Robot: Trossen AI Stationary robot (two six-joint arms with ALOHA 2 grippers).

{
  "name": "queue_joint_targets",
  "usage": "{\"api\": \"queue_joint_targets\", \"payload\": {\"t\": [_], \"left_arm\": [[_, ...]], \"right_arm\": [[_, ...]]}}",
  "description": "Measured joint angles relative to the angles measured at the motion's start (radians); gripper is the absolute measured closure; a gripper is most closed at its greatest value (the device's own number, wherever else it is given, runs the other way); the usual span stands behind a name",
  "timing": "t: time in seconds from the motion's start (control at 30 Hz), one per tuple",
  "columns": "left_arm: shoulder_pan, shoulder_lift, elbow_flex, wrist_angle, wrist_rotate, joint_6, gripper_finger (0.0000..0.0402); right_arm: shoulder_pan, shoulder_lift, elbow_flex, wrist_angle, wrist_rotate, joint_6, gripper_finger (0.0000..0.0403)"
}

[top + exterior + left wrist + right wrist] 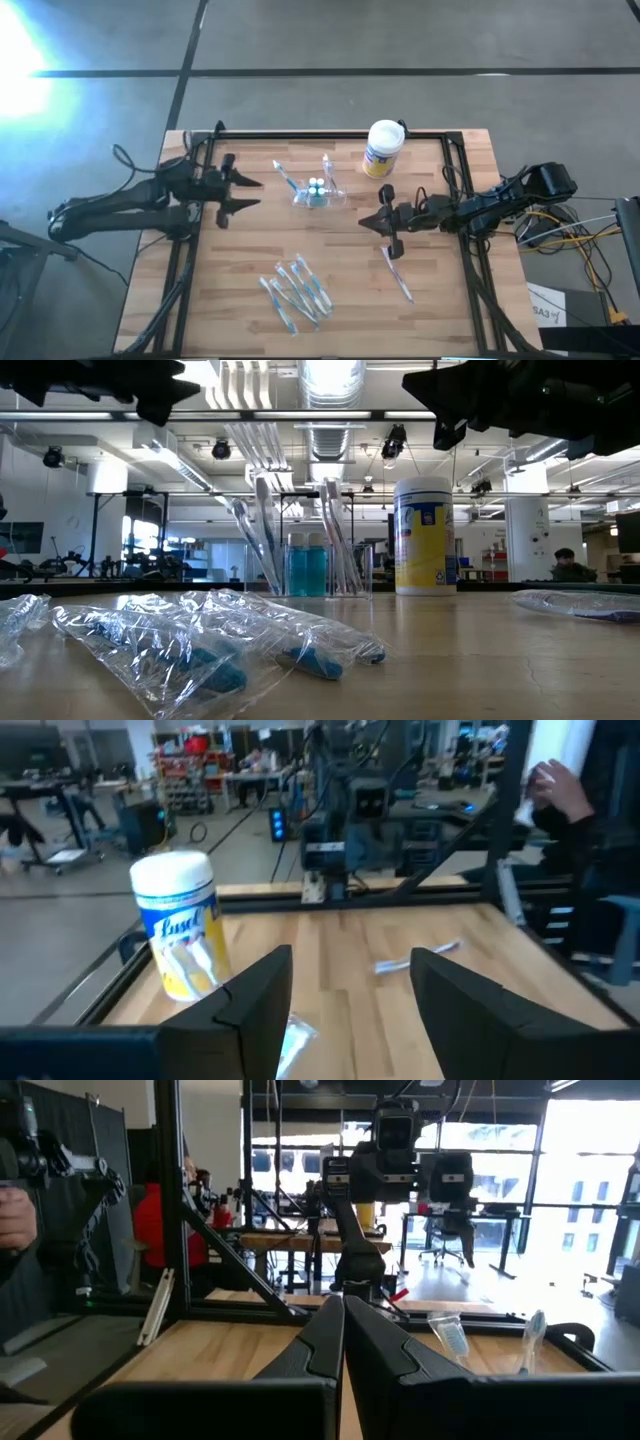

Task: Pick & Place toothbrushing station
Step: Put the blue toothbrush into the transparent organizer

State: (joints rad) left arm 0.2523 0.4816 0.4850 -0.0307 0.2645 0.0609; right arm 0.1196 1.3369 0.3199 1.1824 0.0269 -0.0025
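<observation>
Wooden table, toothbrushing station between both grippers

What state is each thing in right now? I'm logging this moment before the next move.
toothbrushing station: upright on the table, brushes standing in it, not gripped.
white canister: upright, lid on.
bagged toothbrushes: lying flat in a loose pile.
single bagged toothbrush: lying flat, apart from the pile.
left gripper: open, empty.
right gripper: shut, empty.

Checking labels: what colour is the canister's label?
Yellow and blue on the white canister, clearest in the low view.
</observation>
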Motion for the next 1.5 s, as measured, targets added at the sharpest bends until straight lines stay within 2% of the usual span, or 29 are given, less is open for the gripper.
{"api": "queue_joint_targets", "payload": {"t": [0.23, 0.43, 0.53, 0.67, 0.83, 0.9, 0.97, 1.1, 1.2, 1.37, 1.5], "left_arm": [[0.000, -0.109, 0.000, -0.065, 0.035, -0.009, 0.0193], [-0.005, -0.194, -0.003, -0.100, 0.154, -0.019, 0.0196], [-0.012, -0.260, -0.051, -0.108, 0.164, -0.054, 0.0207], [-0.017, -0.361, -0.163, -0.088, 0.164, -0.071, 0.0244], [-0.018, -0.451, -0.334, -0.040, 0.164, -0.067, 0.0330], [-0.018, -0.472, -0.385, -0.041, 0.162, -0.035, 0.0372], [-0.017, -0.481, -0.422, -0.040, 0.160, -0.010, 0.0392], [-0.017, -0.479, -0.439, -0.012, 0.148, 0.010, 0.0388], [-0.017, -0.477, -0.432, -0.028, 0.136, 0.008, 0.0392], [-0.017, -0.476, -0.419, -0.033, 0.135, 0.008, 0.0396], [-0.017, -0.476, -0.421, -0.033, 0.122, 0.007, 0.0387]], "right_arm": [[0.000, 0.000, 0.000, -0.003, 0.000, 0.003, 0.0394], [0.000, 0.000, 0.000, -0.004, 0.000, 0.003, 0.0394], [0.000, 0.000, 0.000, -0.004, 0.000, 0.003, 0.0394], [0.000, 0.000, 0.000, -0.004, 0.000, 0.003, 0.0394], [0.000, 0.000, 0.035, -0.058, -0.002, 0.053, 0.0394], [0.001, -0.004, 0.110, -0.208, -0.031, 0.100, 0.0394], [0.008, -0.005, 0.233, -0.464, -0.061, 0.135, 0.0394], [0.044, 0.028, 0.517, -1.028, -0.053, 0.207, 0.0394], [0.078, 0.084, 0.712, -1.330, -0.050, 0.291, 0.0389], [0.154, 0.188, 0.975, -1.640, 0.010, 0.393, 0.0348], [0.227, 0.275, 1.112, -1.771, 0.091, 0.436, 0.0295]]}}
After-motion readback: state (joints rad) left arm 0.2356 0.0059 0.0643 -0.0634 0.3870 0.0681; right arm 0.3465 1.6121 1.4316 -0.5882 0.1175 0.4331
